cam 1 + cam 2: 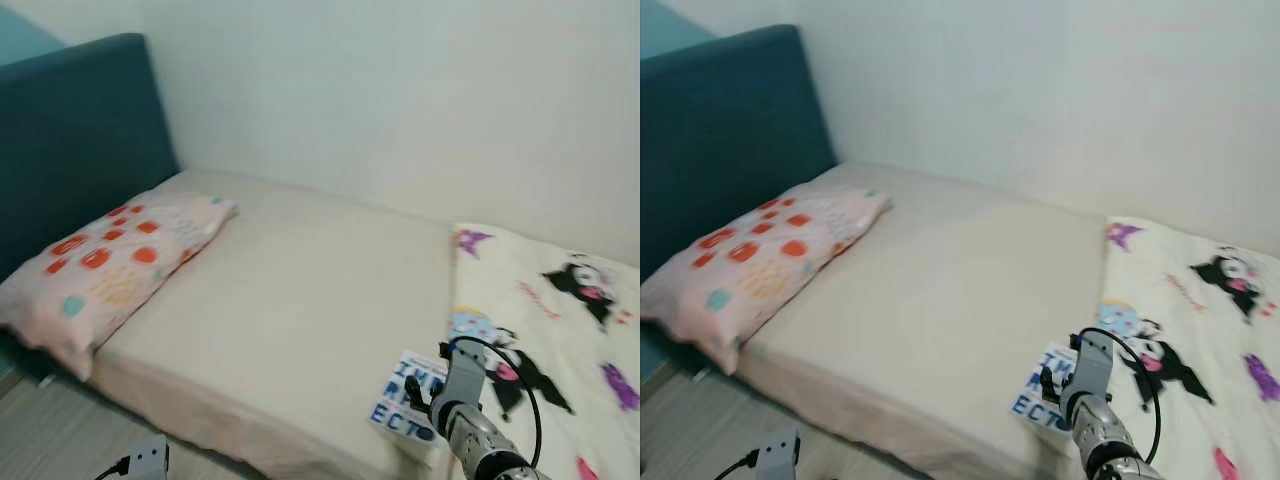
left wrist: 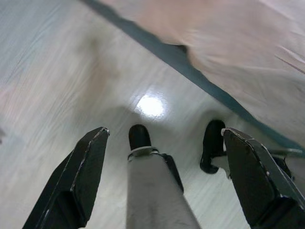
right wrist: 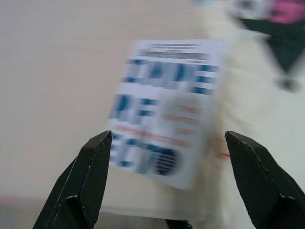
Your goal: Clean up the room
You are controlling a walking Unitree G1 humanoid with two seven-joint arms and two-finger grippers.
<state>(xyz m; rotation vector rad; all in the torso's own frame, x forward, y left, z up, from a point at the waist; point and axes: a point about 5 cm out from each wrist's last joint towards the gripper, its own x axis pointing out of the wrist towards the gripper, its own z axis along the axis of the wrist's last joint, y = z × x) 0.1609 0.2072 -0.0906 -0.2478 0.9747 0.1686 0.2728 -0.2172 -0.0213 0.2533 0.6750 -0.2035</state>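
One item on the bed [image 1: 300, 300], a printed leaflet [image 1: 408, 408], lies by the cartoon blanket [image 1: 560, 330]; a pillow [image 1: 110, 260] rests at the head. In the left wrist view, the left hand [image 2: 164, 164] hangs wide open and empty over the floor [image 2: 47, 71]. In the right wrist view, the right hand [image 3: 167, 176] is spread wide, empty, just short of the leaflet. Tidying looks barely begun.

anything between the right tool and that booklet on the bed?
Nothing visible. The right tool hangs open just short of the booklet, which lies flat on the mattress beside the cartoon blanket, with no object between the fingers and it.
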